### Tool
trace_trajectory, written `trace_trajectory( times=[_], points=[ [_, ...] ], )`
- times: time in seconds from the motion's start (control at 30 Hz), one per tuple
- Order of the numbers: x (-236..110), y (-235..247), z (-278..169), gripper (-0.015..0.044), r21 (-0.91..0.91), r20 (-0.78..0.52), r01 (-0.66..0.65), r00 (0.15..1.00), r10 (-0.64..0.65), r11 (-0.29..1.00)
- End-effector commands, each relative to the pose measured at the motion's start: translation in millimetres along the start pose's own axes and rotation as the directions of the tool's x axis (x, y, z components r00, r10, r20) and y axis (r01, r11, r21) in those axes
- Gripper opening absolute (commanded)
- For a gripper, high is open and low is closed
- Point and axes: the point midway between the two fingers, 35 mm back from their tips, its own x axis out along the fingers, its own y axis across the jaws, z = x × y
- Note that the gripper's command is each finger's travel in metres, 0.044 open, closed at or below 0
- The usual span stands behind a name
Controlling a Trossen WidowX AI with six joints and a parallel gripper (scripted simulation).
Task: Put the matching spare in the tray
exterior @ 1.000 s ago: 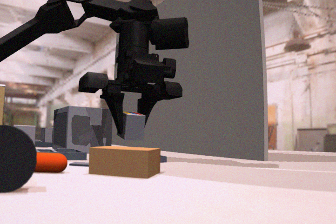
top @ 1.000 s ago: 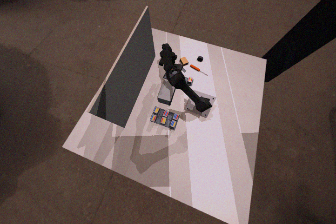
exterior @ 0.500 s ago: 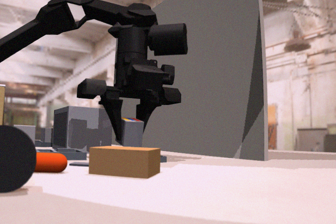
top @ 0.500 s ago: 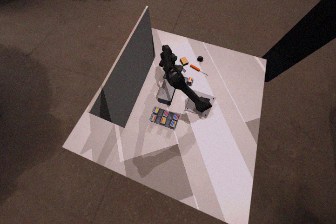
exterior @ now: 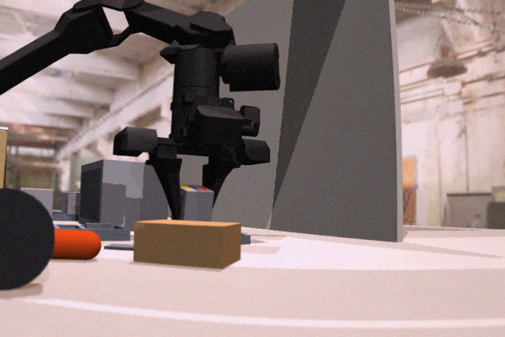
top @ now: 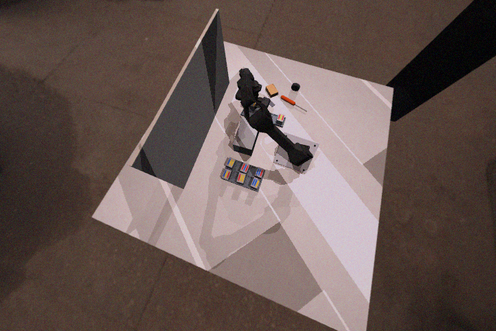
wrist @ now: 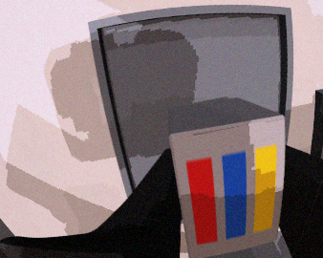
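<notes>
The gripper (exterior: 194,198) pinches the grey spare (wrist: 228,193), striped red, blue and yellow, holding it upright and low inside the tray (wrist: 107,72), toward its 5 o'clock corner, probably so it drops squarely when released, while the mounted unit (exterior: 110,190) stands at 9 o'clock of the gripper in the exterior view.

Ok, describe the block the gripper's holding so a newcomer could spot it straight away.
Beside the tall grey wall panel, the black gripper is shut on a small grey block low over the tray. Unlike the blocks in the rack, it's the one gripped, striped red, blue, yellow.
</notes>
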Motion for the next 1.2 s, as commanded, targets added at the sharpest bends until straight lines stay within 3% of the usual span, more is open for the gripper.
trace_trajectory(
  times=[0.0,0.43,0.67,1.17],
  points=[
    [-1,0,0,0.0105,0.000,0.000,-0.001,1.000,0.001,1.000],
    [-4,1,1,0.0440,0.001,0.001,-0.001,1.000,0.001,1.000],
    [-105,-1,1,0.0440,0.007,0.000,-0.002,1.000,0.002,1.000],
    [-105,-1,5,0.0440,0.016,0.005,-0.021,1.000,0.021,1.000]
  ],
)
